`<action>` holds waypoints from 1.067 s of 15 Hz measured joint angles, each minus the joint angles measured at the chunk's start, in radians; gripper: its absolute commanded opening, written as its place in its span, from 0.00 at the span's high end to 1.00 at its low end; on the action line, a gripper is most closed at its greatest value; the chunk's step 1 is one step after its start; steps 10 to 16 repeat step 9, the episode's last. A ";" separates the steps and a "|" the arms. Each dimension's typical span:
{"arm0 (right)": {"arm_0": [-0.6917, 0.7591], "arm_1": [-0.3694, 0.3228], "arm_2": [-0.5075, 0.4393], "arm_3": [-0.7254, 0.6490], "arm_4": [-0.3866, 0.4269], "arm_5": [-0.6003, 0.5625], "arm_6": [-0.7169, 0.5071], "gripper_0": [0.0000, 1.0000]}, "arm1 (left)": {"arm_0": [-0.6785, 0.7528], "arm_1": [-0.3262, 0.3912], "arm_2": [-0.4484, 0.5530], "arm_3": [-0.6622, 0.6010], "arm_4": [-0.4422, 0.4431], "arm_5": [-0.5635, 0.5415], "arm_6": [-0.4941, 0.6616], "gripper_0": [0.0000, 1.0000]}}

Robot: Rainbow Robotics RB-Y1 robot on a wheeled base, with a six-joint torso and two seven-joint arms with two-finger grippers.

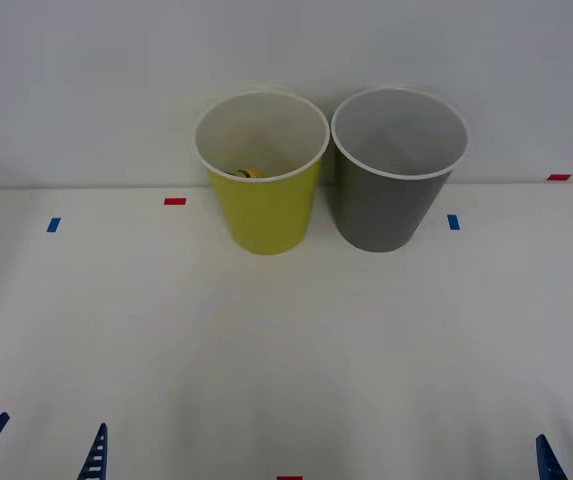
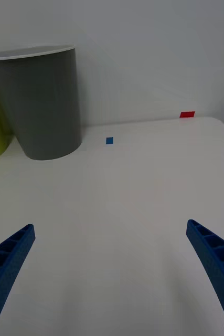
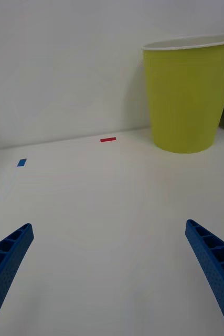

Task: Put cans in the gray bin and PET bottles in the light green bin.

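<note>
A wide white counter [image 1: 286,340] fills the scene, meeting a pale wall at the back. Two tapered round bins of equal size stand upright at its far edge, side by side and almost touching. The light green bin [image 1: 262,205] is on the left, with a white rim and white inside. The gray bin [image 1: 391,200] is on the right, its inside pale. Low inside the light green bin, a small part of the PET bottle [image 1: 244,173] shows as a patch of yellow with black. At the near edge of the counter, well apart from the bins, the left end effector [image 1: 41,450] hovers with its blue ribbed fingers spread wide, pinching nothing. The right end effector [image 2: 112,273] hovers at the near right, fingers likewise spread. Small red and blue tape marks [image 1: 174,201] dot the counter.
</note>
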State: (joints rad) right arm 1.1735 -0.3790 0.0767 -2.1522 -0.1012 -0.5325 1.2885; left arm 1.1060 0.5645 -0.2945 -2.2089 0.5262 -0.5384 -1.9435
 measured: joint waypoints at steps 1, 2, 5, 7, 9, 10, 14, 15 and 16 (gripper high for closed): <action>0.000 0.000 0.000 0.000 0.000 0.000 0.000 0.00 | 0.000 0.000 0.000 0.000 0.000 0.000 0.000 0.00; 0.000 0.000 0.000 0.000 0.000 0.000 0.000 0.00 | 0.000 0.000 0.000 0.000 0.000 0.000 0.000 0.00; 0.000 0.000 0.000 0.000 0.000 0.000 0.000 0.00 | 0.000 0.000 0.000 0.000 0.000 0.000 0.000 0.00; 0.000 0.000 0.000 0.000 0.000 0.000 0.000 0.00 | 0.000 0.000 0.000 0.000 0.000 0.000 0.000 0.00; 0.000 0.000 0.000 0.000 0.000 0.000 0.000 0.00 | 0.000 0.000 0.000 0.000 0.000 0.000 0.000 0.00; 0.000 0.000 0.000 0.000 0.000 0.000 0.000 0.00 | 0.000 0.000 0.000 0.000 0.000 0.000 0.000 0.00; 0.000 0.000 0.000 0.000 0.000 0.000 0.000 0.00 | 0.000 0.000 0.000 0.000 0.000 0.000 0.000 0.00; 0.000 0.000 0.000 0.000 0.000 0.000 0.000 0.00 | 0.000 0.000 0.000 0.000 0.000 0.000 0.000 0.00; 0.000 0.000 0.000 0.000 0.000 0.000 0.000 0.00 | 0.000 0.000 0.000 0.000 0.000 0.000 0.000 0.00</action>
